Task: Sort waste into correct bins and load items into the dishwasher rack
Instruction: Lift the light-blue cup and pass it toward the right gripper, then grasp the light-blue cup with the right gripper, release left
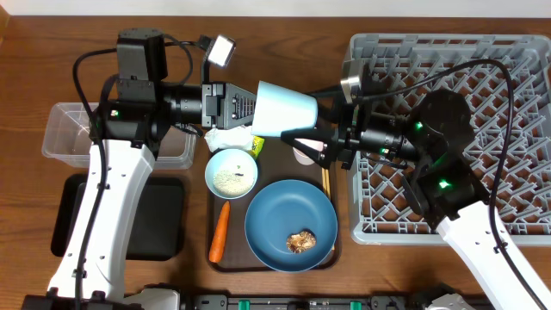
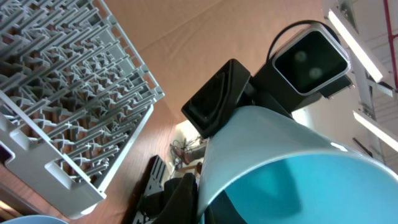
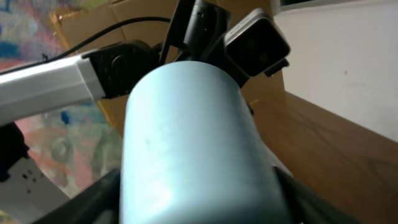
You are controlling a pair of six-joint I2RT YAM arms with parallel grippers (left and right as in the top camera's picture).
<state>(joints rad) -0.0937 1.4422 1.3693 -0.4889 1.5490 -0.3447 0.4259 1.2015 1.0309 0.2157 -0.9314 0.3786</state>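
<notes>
A light-blue cup (image 1: 284,108) (image 2: 280,162) (image 3: 193,155) hangs on its side above the brown serving tray. My left gripper (image 1: 250,105) (image 2: 202,205) is shut on its rim, one finger inside and one outside. My right gripper (image 1: 314,129) (image 3: 199,211) comes from the rack side, and its fingers are closing around the cup's base end. Below lie the white bowl (image 1: 231,172) with rice, the carrot (image 1: 219,231), and the blue plate (image 1: 291,226) with a brown scrap (image 1: 300,242). The crumpled paper (image 1: 225,138), the chopsticks (image 1: 325,182) and a half-hidden pinkish cup (image 1: 303,155) are there too.
The grey dishwasher rack (image 1: 516,103) (image 2: 62,93) fills the right side. A clear tub (image 1: 69,129) stands at the left, with the black tray (image 1: 164,220) in front of it under the left arm. The brown serving tray (image 1: 215,258) lies in the middle.
</notes>
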